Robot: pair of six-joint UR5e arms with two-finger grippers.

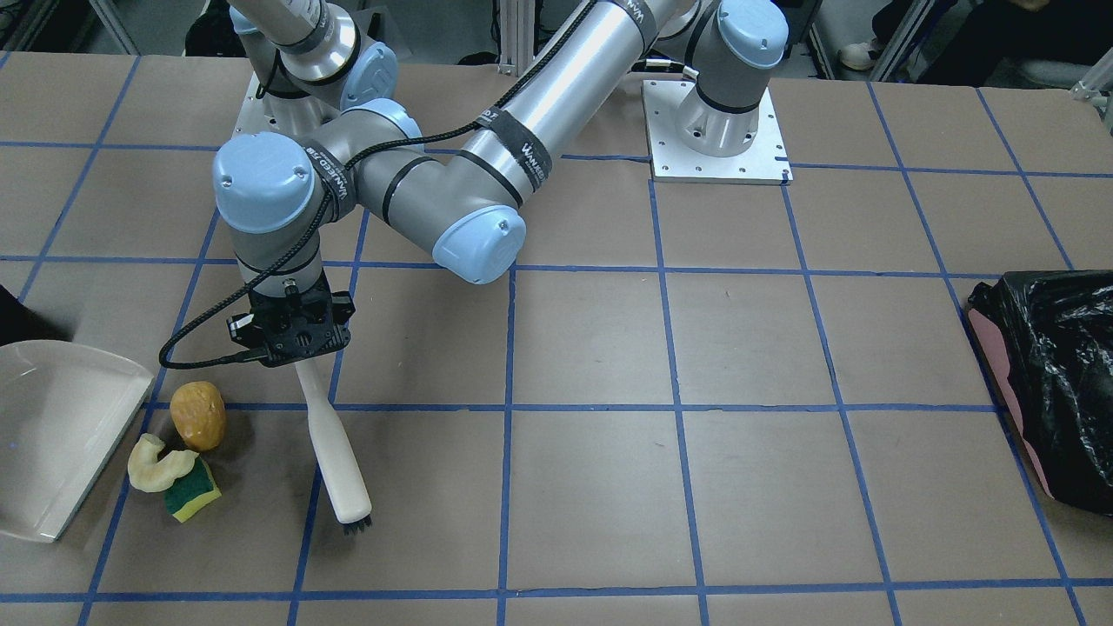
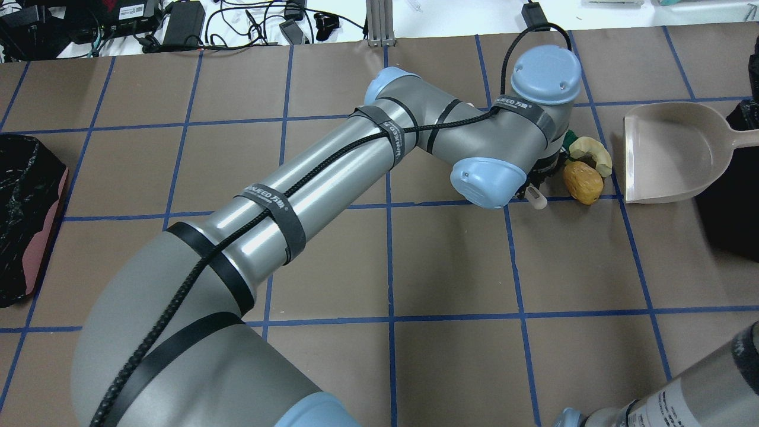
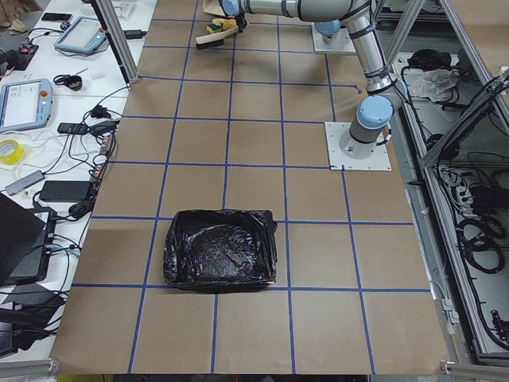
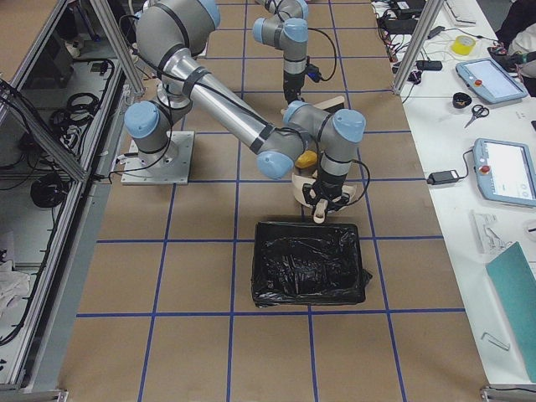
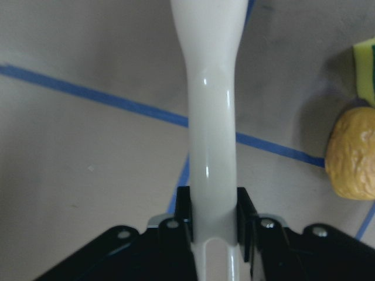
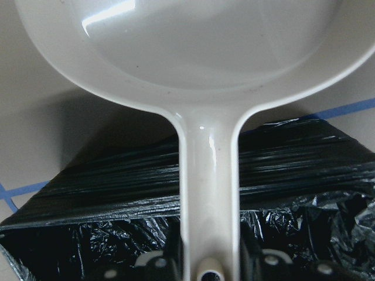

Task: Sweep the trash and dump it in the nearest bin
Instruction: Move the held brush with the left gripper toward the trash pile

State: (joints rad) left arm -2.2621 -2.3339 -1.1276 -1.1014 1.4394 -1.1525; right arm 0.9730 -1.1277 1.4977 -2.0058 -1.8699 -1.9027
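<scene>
Trash (image 1: 198, 416) beside dustpan (image 1: 61, 426); left gripper (image 5: 214, 218) pinches brush (image 1: 335, 452); right wrist view shows right gripper (image 6: 209, 263) pinching dustpan.

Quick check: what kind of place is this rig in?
Most likely a robotics lab workcell: a table gridded with blue tape, teach pendants on the side bench, and arm bases bolted to metal plates.

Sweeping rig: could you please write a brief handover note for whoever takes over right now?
Left gripper: shut on the brush handle.
Right gripper: shut on the dustpan handle; pan empty.
On the table between brush and dustpan: walnut-like lump, pale curved piece, sponge chunk.
Bin: under the dustpan's handle end.
Done: both tools gripped. Left: sweep all three into the dustpan, then dump in that bin.
</scene>
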